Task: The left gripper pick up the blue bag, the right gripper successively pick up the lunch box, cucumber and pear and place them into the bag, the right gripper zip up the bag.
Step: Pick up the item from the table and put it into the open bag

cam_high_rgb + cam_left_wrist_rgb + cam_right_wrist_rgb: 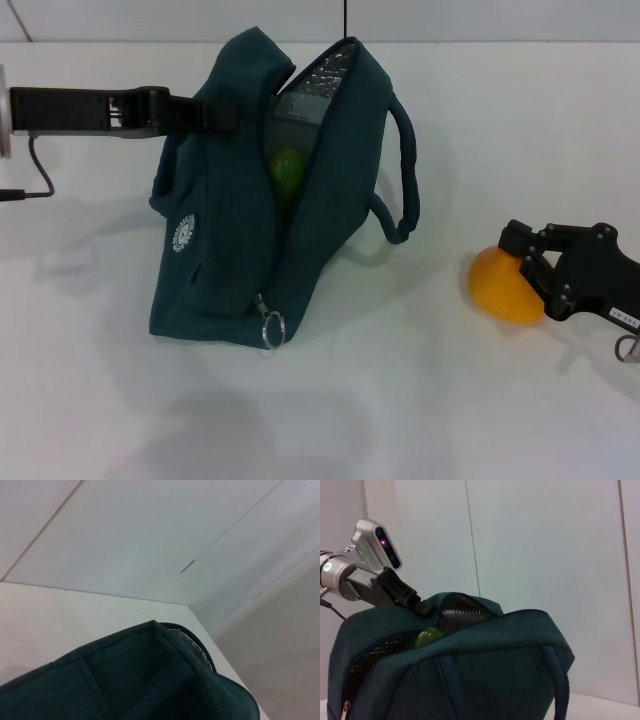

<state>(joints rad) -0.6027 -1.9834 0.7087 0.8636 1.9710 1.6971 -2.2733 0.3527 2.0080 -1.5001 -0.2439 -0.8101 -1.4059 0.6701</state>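
The blue bag (225,250) stands on the white table with its zipper open and its foil lining (325,70) showing. My left gripper (212,112) comes in from the left and is shut on the bag's upper rim, holding it up; it also shows in the right wrist view (422,607). The green cucumber (287,170) lies inside the bag and shows in the right wrist view (430,636). The lunch box is not visible. The yellow-orange pear (500,285) rests on the table at the right. My right gripper (528,262) is closed on the pear's right side.
The bag's far handle (405,170) hangs out towards the pear. The zipper's metal ring pull (272,328) hangs at the bag's near lower end. A black cable (35,175) runs under the left arm. The left wrist view shows the bag's fabric (140,685).
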